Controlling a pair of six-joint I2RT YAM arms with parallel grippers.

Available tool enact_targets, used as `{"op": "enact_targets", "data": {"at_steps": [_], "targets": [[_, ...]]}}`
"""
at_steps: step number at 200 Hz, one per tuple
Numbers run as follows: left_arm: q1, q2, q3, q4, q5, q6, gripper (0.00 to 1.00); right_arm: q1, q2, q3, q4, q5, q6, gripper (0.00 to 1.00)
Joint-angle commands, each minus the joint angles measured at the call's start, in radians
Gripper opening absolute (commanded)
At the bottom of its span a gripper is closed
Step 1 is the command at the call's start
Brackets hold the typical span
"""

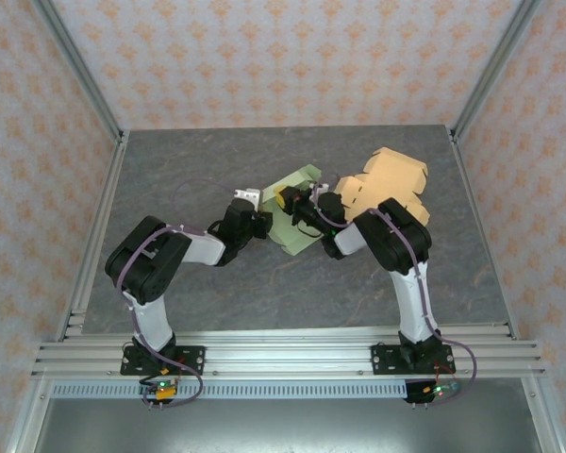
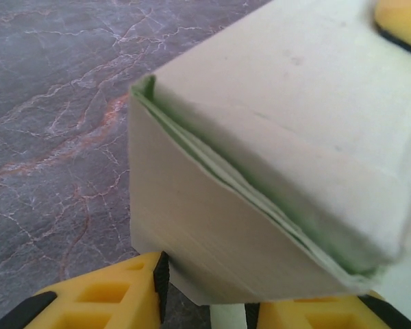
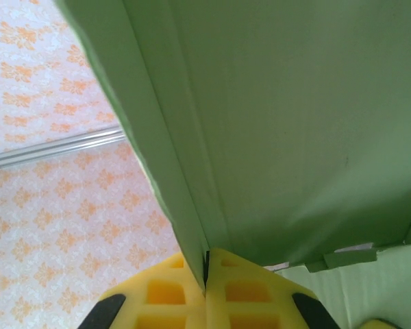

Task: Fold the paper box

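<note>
Flowery orange walls point(image 1: 264, 57) stand around a grey stone-look table point(image 1: 217, 293). The green paper box point(image 1: 297, 208) lies near the middle of the table, a bit toward the far edge. A tan paper box point(image 1: 387, 179), not folded up, lies just beside it, toward the far right corner.

The step now looks like bending one wall of the green box up and tucking it in. To do it well, one gripper should hold the box firm so it cannot slide. The other should push the wall slowly along its fold line. Pushing fast or off the line could crush the thin paper or make a crooked fold. The two grippers are very close, so they need to go gently and not bump.

The right gripper point(image 3: 207, 274) is pressed together. It pinches a thin green wall of the box by its edge, right between its yellow pads point(image 3: 168, 295). The left gripper point(image 2: 205, 308) is part way open. A low corner of the box sits between its two yellow fingers point(image 2: 103, 301). One finger is just beside the paper. I cannot tell if the fingers squeeze the box yet.
</note>
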Motion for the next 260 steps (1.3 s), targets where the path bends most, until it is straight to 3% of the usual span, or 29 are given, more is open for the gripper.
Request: {"op": "enact_targets", "data": {"at_steps": [1,61,112,148,189,220,236,260], "targets": [[-0.003,0.021,0.052,0.020,-0.061,-0.008,0.33,0.034,-0.027,-0.028,-0.025,-0.002,-0.008,0.06],[-0.010,0.028,0.096,-0.024,-0.079,-0.002,0.19,0.042,-0.056,-0.063,-0.036,0.037,-0.037,0.08],[-0.011,0.029,0.099,-0.079,-0.096,0.036,0.09,0.043,-0.127,-0.116,-0.084,0.033,-0.101,0.29],[-0.011,0.010,0.089,-0.096,-0.101,0.081,0.09,0.044,-0.240,-0.200,-0.205,-0.005,-0.221,0.37],[-0.009,-0.016,0.087,-0.133,-0.107,0.139,0.09,0.043,-0.499,-0.274,-0.528,0.002,-0.437,0.41],[-0.008,-0.023,0.089,-0.137,-0.100,0.165,0.09,0.025,-0.682,-0.204,-0.931,0.053,-0.701,0.43],[-0.006,-0.024,0.093,-0.146,-0.091,0.179,0.09,-0.013,-0.746,-0.144,-1.096,0.091,-0.805,0.43],[-0.006,-0.017,0.094,-0.123,-0.077,0.153,0.09,-0.113,-0.797,-0.101,-1.194,0.091,-0.880,0.45]]}}
